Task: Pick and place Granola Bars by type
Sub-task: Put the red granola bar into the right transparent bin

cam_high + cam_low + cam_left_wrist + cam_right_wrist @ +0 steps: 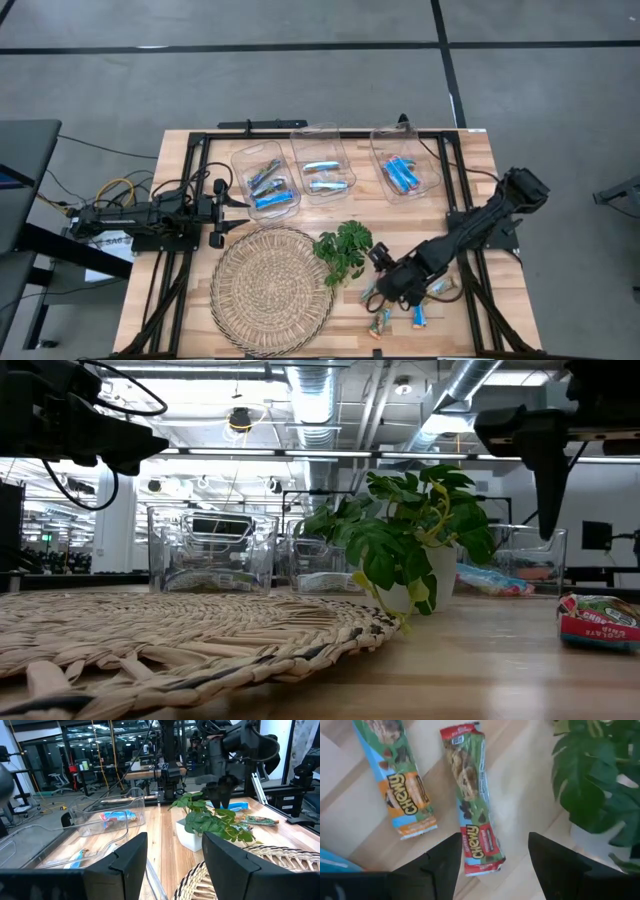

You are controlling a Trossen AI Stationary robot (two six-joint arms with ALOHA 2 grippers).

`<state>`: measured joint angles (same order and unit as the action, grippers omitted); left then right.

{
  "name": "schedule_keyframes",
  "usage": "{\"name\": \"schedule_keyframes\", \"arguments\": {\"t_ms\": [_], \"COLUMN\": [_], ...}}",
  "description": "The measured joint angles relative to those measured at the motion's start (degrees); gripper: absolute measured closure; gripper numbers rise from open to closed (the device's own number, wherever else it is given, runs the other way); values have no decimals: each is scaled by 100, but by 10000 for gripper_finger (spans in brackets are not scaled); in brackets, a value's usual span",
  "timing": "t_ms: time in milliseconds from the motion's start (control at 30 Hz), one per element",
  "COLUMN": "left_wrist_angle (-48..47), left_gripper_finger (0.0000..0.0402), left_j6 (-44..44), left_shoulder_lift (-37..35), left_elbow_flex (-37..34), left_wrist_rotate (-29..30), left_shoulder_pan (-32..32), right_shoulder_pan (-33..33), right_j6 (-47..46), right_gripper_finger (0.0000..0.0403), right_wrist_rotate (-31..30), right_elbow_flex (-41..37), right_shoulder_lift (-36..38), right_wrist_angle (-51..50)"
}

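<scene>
Three bins (322,170) behind the mat (272,290), plant (345,250) right of it, loose bars (400,312) beyond

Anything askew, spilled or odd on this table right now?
Nothing is spilled or damaged. A few granola bars lie loose at odd angles on the wood near the potted plant, under the open right claw, while others sit in the three clear bins. The woven mat holds nothing.

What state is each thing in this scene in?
Left gripper: jaws open, empty, beside the bins.
Right gripper: jaws open, above the red-ended Chewy bar.
Three clear bins: upright, holding bars.
Potted plant: upright.
Woven mat: flat, bare.
</scene>
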<state>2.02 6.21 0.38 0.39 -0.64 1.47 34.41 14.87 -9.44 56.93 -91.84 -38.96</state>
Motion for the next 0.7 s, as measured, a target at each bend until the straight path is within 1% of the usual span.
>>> {"name": "schedule_keyframes", "arguments": {"t_ms": [500, 700], "left_wrist_angle": [0, 0], "left_gripper_finger": [219, 219], "left_j6": [-1, -1], "left_shoulder_lift": [-2, -2], "left_elbow_flex": [1, 1], "left_wrist_rotate": [-2, 0], "left_shoulder_pan": [-1, 1], "right_shoulder_pan": [87, 120], "right_j6": [62, 62], "right_gripper_finger": [182, 182], "right_wrist_rotate": [18, 31], "right_elbow_flex": [460, 482], "right_shoulder_lift": [-953, -1072], "right_wrist_angle": [42, 105]}}
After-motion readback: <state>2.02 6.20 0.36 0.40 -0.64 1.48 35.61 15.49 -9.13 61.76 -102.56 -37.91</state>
